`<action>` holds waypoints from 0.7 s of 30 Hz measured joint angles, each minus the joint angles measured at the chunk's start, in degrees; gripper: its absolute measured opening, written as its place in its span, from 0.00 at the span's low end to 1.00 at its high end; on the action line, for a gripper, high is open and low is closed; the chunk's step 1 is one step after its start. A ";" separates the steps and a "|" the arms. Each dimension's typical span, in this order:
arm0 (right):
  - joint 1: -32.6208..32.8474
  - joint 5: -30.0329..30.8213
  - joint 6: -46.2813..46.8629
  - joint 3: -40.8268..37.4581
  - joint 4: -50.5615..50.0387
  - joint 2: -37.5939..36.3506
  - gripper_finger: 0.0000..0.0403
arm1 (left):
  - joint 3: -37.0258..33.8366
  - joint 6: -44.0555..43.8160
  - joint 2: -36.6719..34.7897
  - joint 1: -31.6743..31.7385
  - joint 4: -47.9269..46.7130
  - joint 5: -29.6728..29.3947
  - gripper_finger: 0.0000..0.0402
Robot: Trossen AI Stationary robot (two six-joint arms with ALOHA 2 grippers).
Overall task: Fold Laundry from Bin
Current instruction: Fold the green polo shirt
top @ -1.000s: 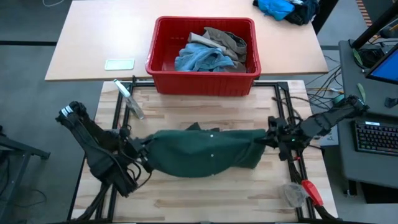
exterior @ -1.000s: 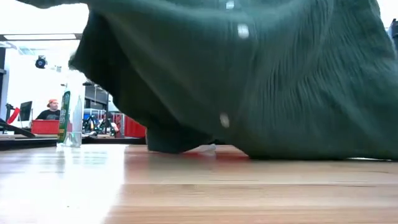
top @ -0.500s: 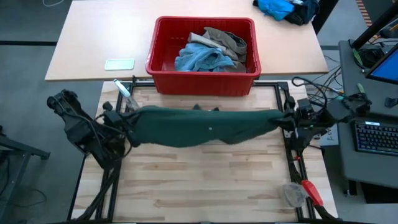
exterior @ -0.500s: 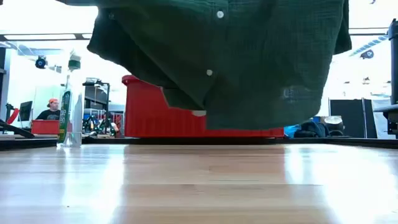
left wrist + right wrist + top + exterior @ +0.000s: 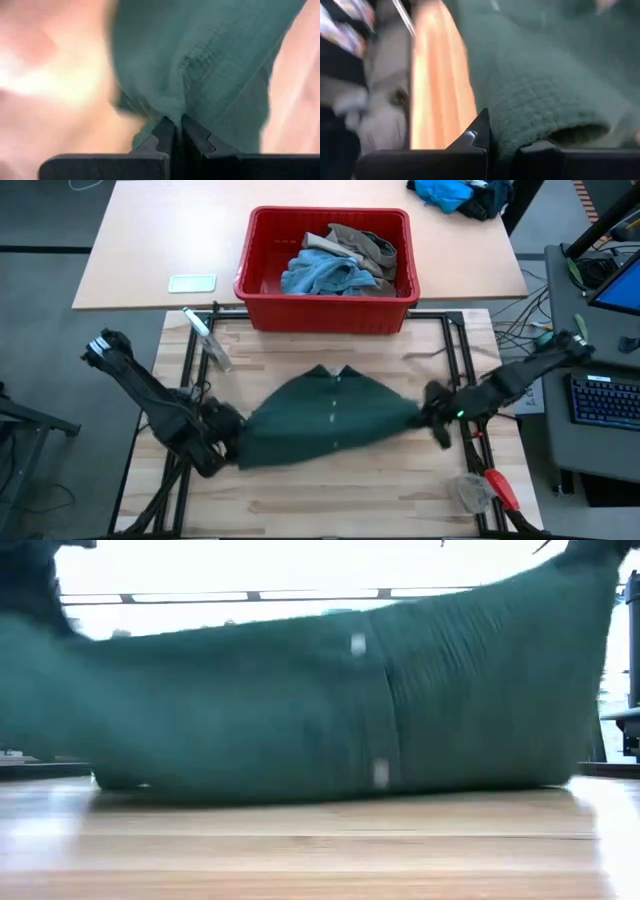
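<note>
A dark green garment [image 5: 325, 420] with a row of pale buttons is spread across the middle of the wooden table. In the low view the green garment [image 5: 330, 710] has its lower edge on the tabletop. My left gripper [image 5: 228, 442] is shut on its left end and my right gripper [image 5: 432, 415] on its right end. The red bin [image 5: 262, 280] stands at the far side and holds a light blue piece [image 5: 320, 275] and a khaki piece [image 5: 365, 245]. My left gripper pinches a bunched fold of the garment's left end [image 5: 175, 111] between its two shut fingers, slanting down from the table's left. The cloth fans out from the fingers toward the table. My right gripper pinches a rolled fold at the garment's right end [image 5: 506, 131] between its shut fingers, slanting down from the table's right. That end stands higher than the middle, which rests on the table.
A clear bottle [image 5: 207, 338] stands at the table's far left corner. A red-handled tool [image 5: 500, 488] and crumpled clear plastic [image 5: 468, 490] lie near the right front corner. On the far desk are a pale flat object [image 5: 191, 282] and a bright blue cloth heap [image 5: 445, 192].
Both grippers first rose toward the far edge and drew apart, pulling the garment taut and clear of the table beside the bin. They have since swung back down toward the near edge, and the garment now lies spread out with its lower edge on the table.
</note>
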 joint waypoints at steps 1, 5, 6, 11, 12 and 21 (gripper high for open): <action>0.47 -1.82 2.17 -1.08 0.37 1.94 0.02 | -1.65 0.05 1.35 -0.10 3.48 3.92 0.00; 2.53 -8.38 10.01 -3.94 2.12 10.42 0.02 | -6.32 -0.75 7.50 -0.19 16.44 16.23 0.01; 3.03 -9.84 11.60 -4.08 3.15 12.64 0.02 | -6.99 -1.67 9.20 -0.12 18.91 18.83 0.02; 4.60 -16.16 17.14 -3.15 3.67 22.52 0.02 | -7.48 -7.15 15.59 -0.11 22.48 28.52 0.12; 4.61 -17.65 17.68 -2.38 4.16 24.15 0.02 | -7.20 -7.68 16.54 -0.11 22.16 29.75 0.15; 4.61 -26.54 17.67 3.13 2.03 32.31 0.13 | 0.19 -4.61 17.87 -0.22 12.63 33.43 0.40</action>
